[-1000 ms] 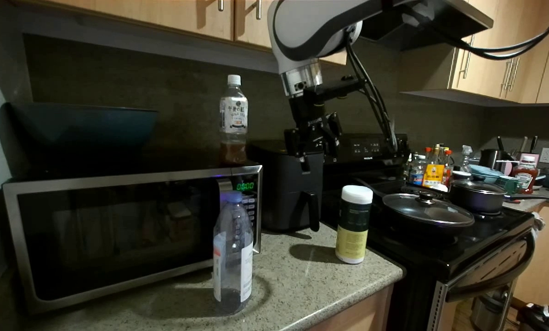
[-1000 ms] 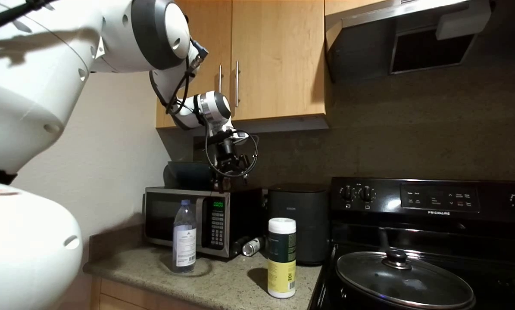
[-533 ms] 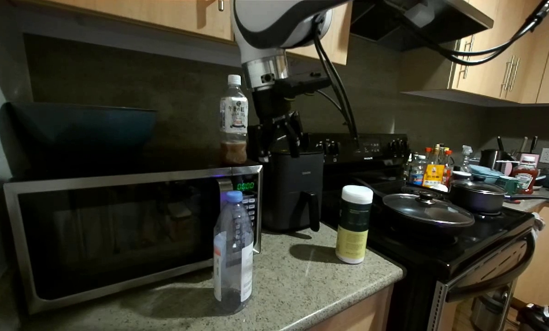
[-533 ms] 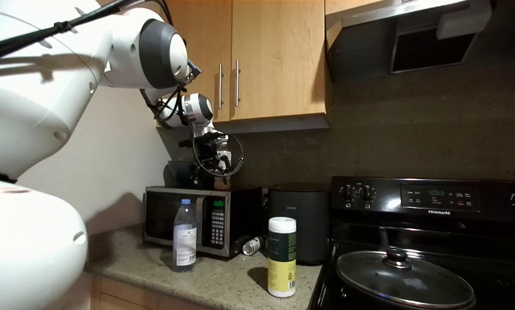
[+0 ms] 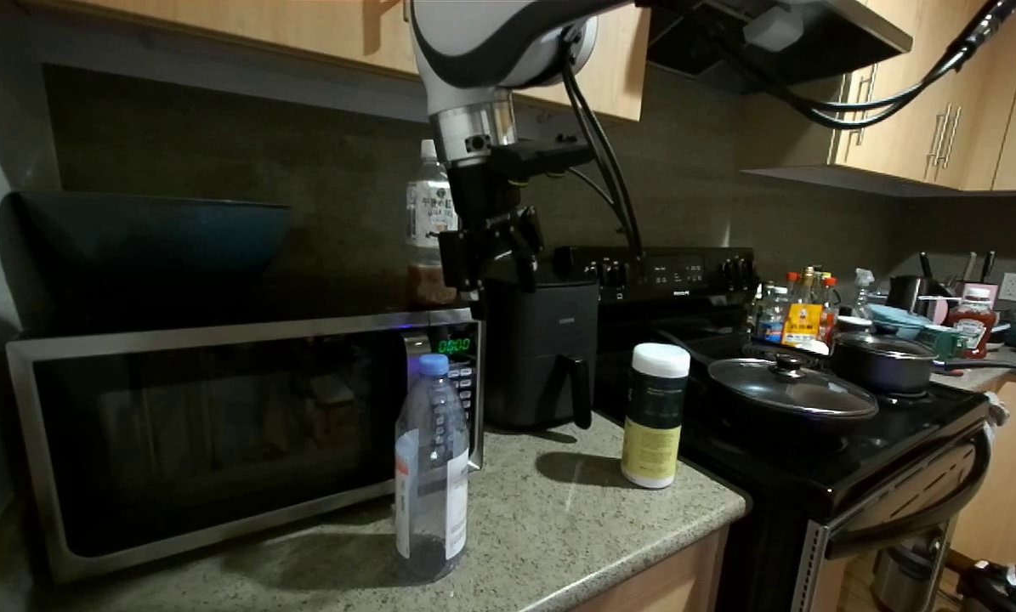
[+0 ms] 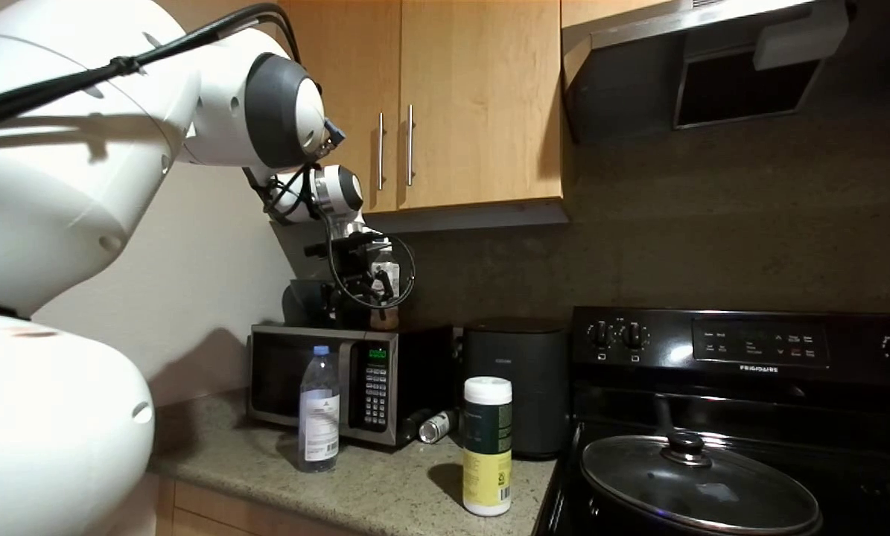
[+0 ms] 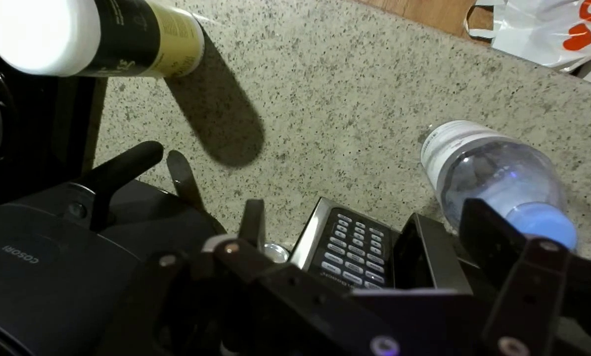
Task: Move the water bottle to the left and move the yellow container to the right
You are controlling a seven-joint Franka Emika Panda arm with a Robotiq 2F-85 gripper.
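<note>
Well apart on the speckled counter (image 5: 550,518), upright: clear water bottle (image 5: 431,484) and yellow container (image 5: 656,416).
Nearest in an exterior view, at lower centre before the microwave (image 5: 218,459), blue-capped water bottle with contents hard to tell; next, right of centre and near the stove (image 5: 903,442), white-lidded yellow container with contents hidden. Farther back, just above mid-frame, gripper (image 5: 501,293) with jaws spread apart. Partly hidden behind it, on top of the microwave, labelled bottle (image 5: 425,217) with brown liquid (image 5: 427,285) low inside. At right on the stove, glass-lidded pan (image 5: 788,399), then lidded pot (image 5: 884,367); farther on, cluster of bottles (image 5: 803,319) with contents too small to tell.
</note>
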